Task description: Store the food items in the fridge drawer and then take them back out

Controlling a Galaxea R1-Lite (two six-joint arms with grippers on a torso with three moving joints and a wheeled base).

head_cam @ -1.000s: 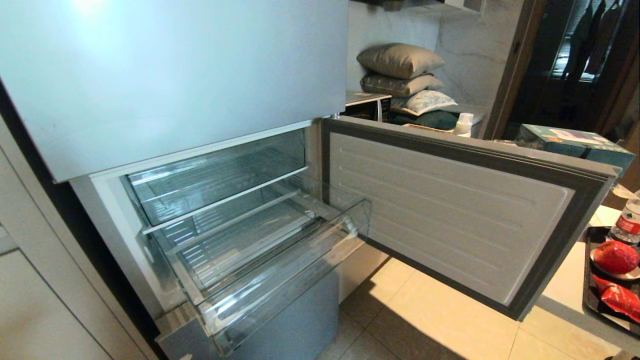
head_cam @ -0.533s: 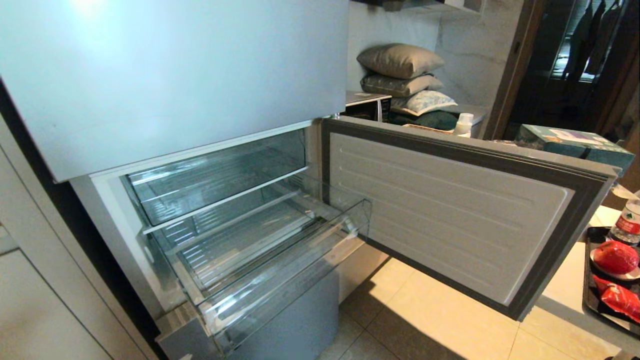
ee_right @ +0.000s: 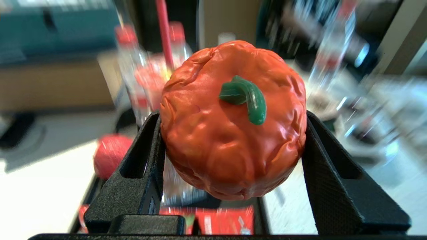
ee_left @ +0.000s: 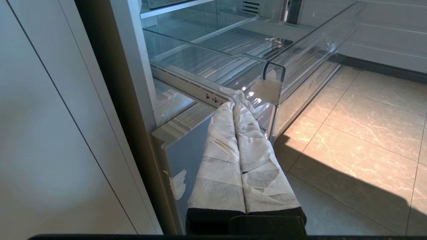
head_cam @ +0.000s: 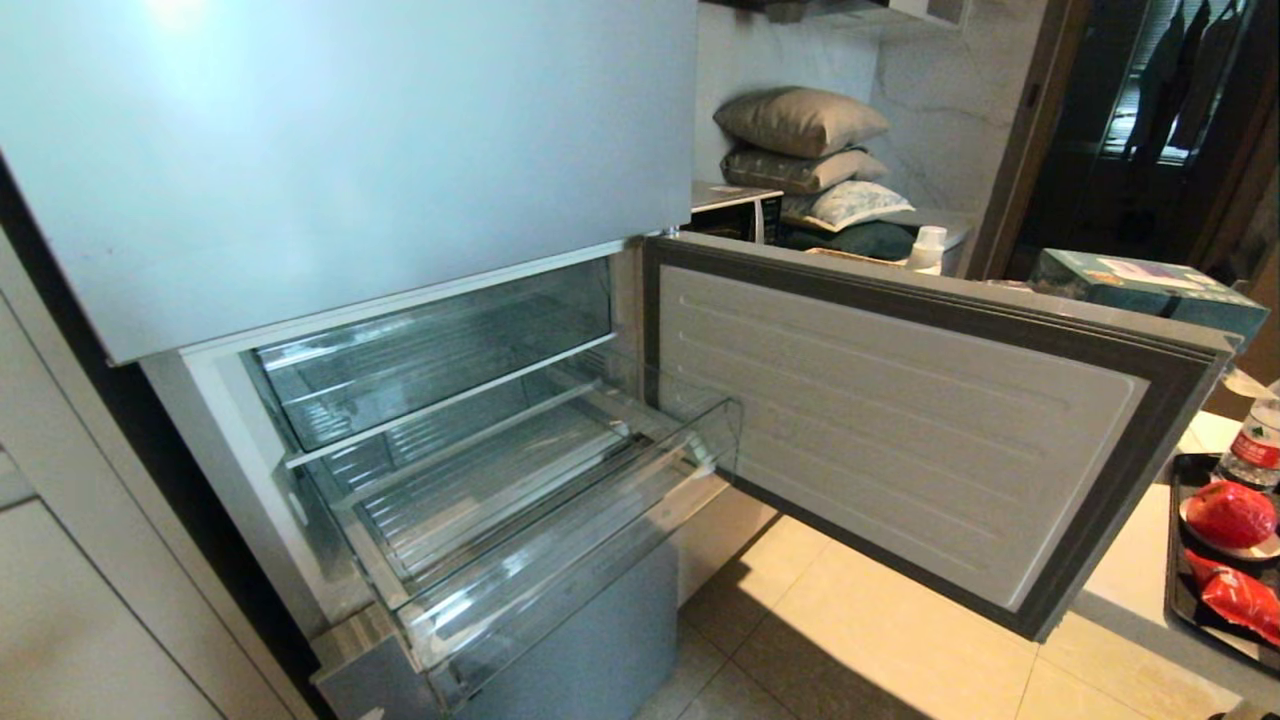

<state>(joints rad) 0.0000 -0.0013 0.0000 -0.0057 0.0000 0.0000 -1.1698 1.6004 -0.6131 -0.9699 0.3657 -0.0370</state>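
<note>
My right fingers (ee_right: pixel 233 160) pinch a wrinkled, glossy orange-red fruit (ee_right: pixel 233 120) with a green stem, lifted over the tray (ee_right: pixel 100 186); a red packet (ee_right: pixel 227 221) lies below. Left fingers (ee_left: pixel 233 110), cloth-wrapped, pressed together beside the clear ribbed drawer (ee_left: pixel 300 63); no lettering readable.

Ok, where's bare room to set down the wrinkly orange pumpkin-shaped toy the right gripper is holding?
The pulled-out clear plastic drawer: its ribbed floor is bare between front wall and glass shelf. Crowded: the black tray holds a glossy red ball and crinkly red packet.
</note>
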